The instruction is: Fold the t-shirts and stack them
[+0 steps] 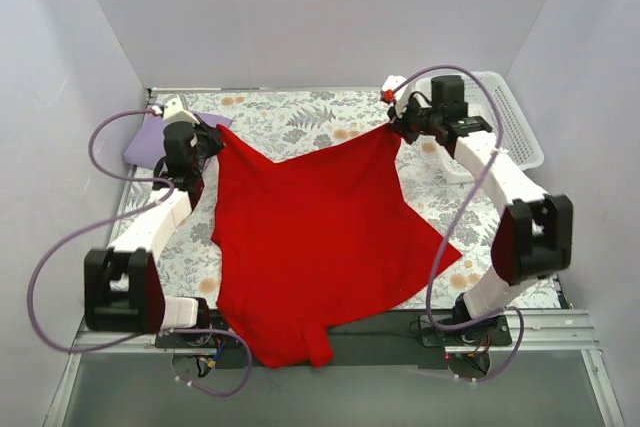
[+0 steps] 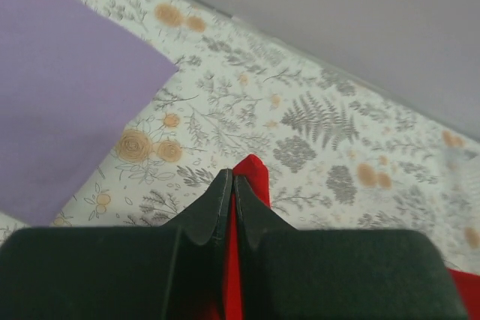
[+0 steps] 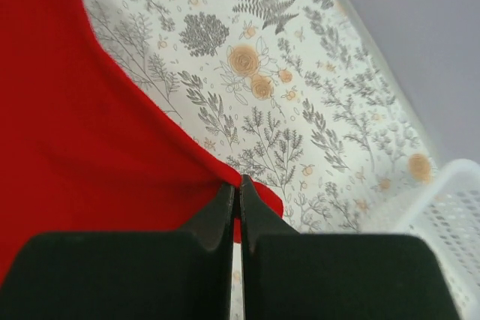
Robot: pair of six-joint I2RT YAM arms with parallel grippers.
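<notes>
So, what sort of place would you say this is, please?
Probably a robot test booth: plain pale walls enclose a floral-patterned tabletop, with a white plastic lattice basket at its far right.

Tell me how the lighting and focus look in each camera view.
Top external: soft, even light, no glare; the bright red cloth t-shirt is so saturated its folds barely show. Left wrist: the left gripper is dark and soft-edged, the flowered table cover sharper. Right wrist: the white plastic lattice basket looks blurred.
</notes>
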